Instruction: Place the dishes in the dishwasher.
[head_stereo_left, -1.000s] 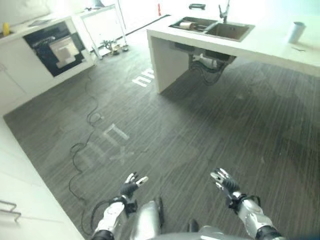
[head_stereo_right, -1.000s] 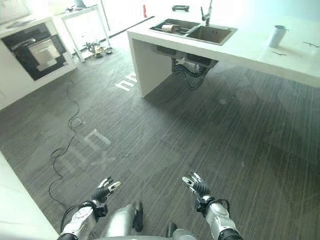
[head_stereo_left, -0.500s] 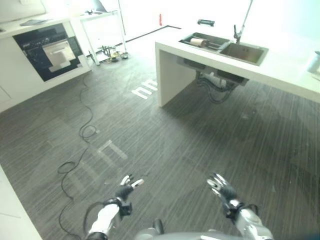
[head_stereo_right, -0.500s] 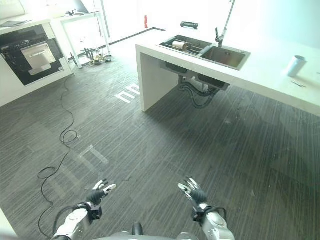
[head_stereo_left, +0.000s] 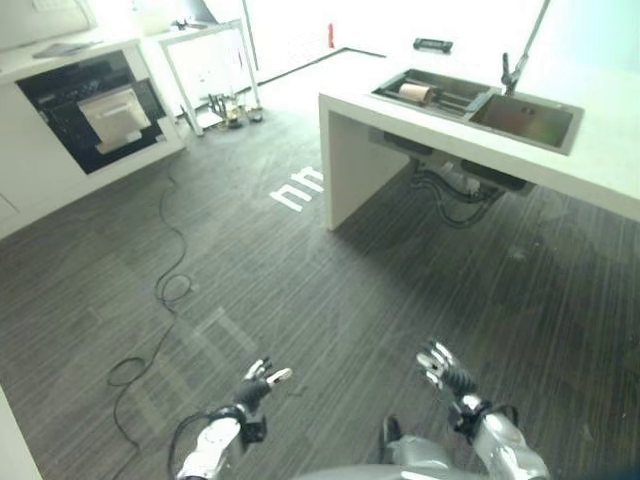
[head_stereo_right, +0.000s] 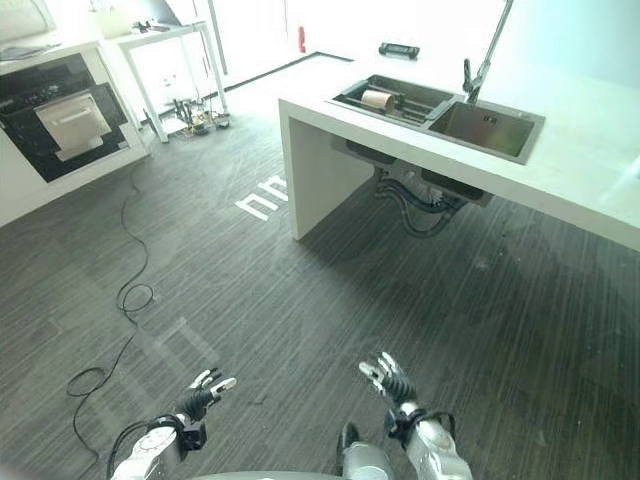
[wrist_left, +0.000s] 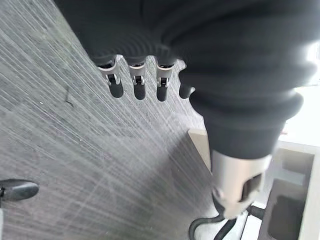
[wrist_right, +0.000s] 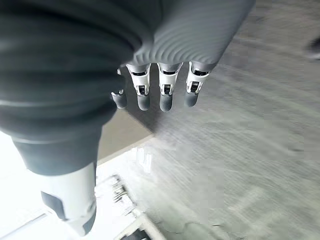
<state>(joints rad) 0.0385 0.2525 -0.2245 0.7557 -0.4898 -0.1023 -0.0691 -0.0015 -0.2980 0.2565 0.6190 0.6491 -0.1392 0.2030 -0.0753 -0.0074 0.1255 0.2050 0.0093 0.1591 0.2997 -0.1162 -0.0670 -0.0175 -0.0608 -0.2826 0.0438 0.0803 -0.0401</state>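
Left eye view: the left hand and right hand hang low over the dark striped floor, fingers relaxed, holding nothing. Ahead stands a white desk with a double sink; a tan roll lies in its left basin.

Right eye view: a black wall oven stands far left.

Left wrist view: fingers straight above floor.

Right wrist view: fingers straight, empty.
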